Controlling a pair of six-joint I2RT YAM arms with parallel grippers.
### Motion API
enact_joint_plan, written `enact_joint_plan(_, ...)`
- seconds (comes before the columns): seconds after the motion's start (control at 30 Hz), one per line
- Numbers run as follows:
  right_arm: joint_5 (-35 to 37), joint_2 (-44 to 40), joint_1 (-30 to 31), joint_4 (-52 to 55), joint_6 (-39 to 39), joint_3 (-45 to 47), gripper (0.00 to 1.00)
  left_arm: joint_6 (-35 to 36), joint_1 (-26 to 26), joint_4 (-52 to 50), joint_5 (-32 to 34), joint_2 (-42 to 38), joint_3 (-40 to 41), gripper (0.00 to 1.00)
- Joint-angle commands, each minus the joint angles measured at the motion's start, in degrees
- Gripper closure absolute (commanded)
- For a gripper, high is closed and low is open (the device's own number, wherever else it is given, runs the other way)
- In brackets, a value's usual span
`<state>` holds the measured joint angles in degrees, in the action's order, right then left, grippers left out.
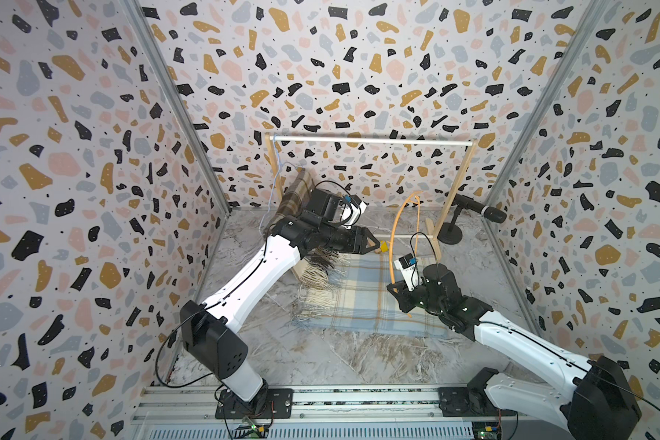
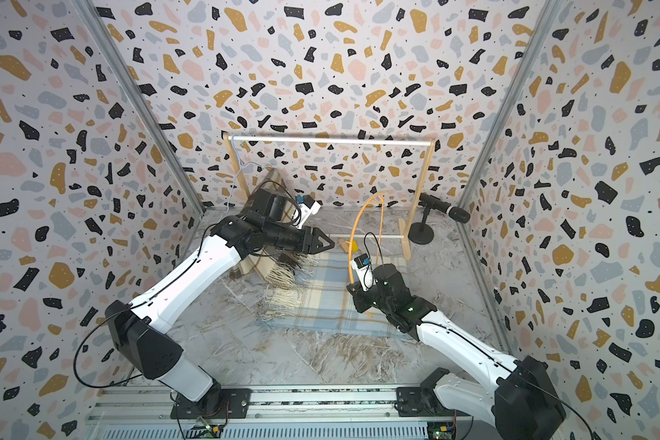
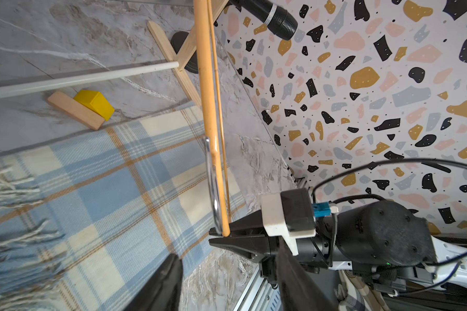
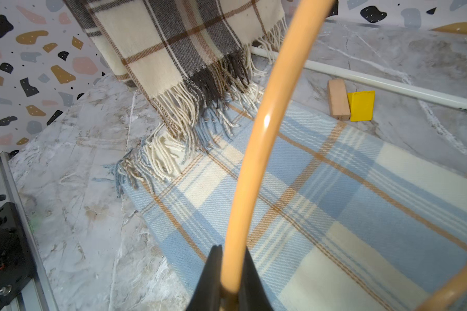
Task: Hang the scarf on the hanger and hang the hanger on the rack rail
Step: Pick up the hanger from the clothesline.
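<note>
Near the middle of the table point(image 1: 321, 354), the blue plaid scarf point(image 1: 366, 301) lies flat and unhung, with the right gripper point(image 4: 232, 269) clamped on the orange hanger point(image 4: 254, 161) above it and the left gripper point(image 1: 372, 244) empty, jaws apart, over its far-left fringe, so the whole draping is yet to do.

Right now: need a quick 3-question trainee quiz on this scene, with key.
1. True or false: the blue scarf is draped on the hanger.
2. The right jaws hold: A) the blue scarf B) the hanger C) nothing.
3. Fill in: the yellow block lies against a ____.
Key: 1 false, it lies flat on the table; 2 B; 3 wooden block.
</note>
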<state>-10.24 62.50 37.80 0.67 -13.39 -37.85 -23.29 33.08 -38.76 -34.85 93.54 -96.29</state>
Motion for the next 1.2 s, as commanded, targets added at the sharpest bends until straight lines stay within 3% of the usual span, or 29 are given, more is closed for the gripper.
enact_joint_plan(0.0, 3.2, -1.8, 1.2, 0.5, 2.5, -1.1, 0.97, 0.5, 0.7, 0.7, -2.3, 0.7, -2.4, 0.44)
enact_joint_plan(0.17, 4.4, -1.6, 2.7, 1.4, 3.6, -2.1, 0.96, 0.2, 1.3, 0.7, -2.9, 1.8, -2.7, 0.53)
enact_joint_plan(0.3, 5.4, -1.5, 3.4, 1.4, 4.1, -3.0, 0.95, 0.1, 1.3, 0.7, -3.4, 2.4, -2.4, 0.70)
enact_joint_plan(0.53, 6.6, -1.6, 3.9, 4.7, 4.9, -4.8, 0.94, -0.3, 1.3, 0.8, -3.9, 2.8, -1.8, 0.91)
enact_joint_plan(0.67, 8.0, -2.0, 3.9, 6.8, 5.3, -5.4, 0.88, 0.5, 1.3, 0.2, -3.4, 2.1, -1.9, 1.00)
enact_joint_plan(0.9, 8.6, -4.8, 3.9, 16.8, 6.2, -8.2, 0.54, 2.6, 0.1, -1.2, -1.3, -1.4, -0.3, 1.00)
enact_joint_plan(1.17, 10.8, -13.0, 2.7, 29.9, 5.0, -12.0, 0.09, 2.6, -6.9, -0.5, -4.5, -9.9, 8.2, 1.00)
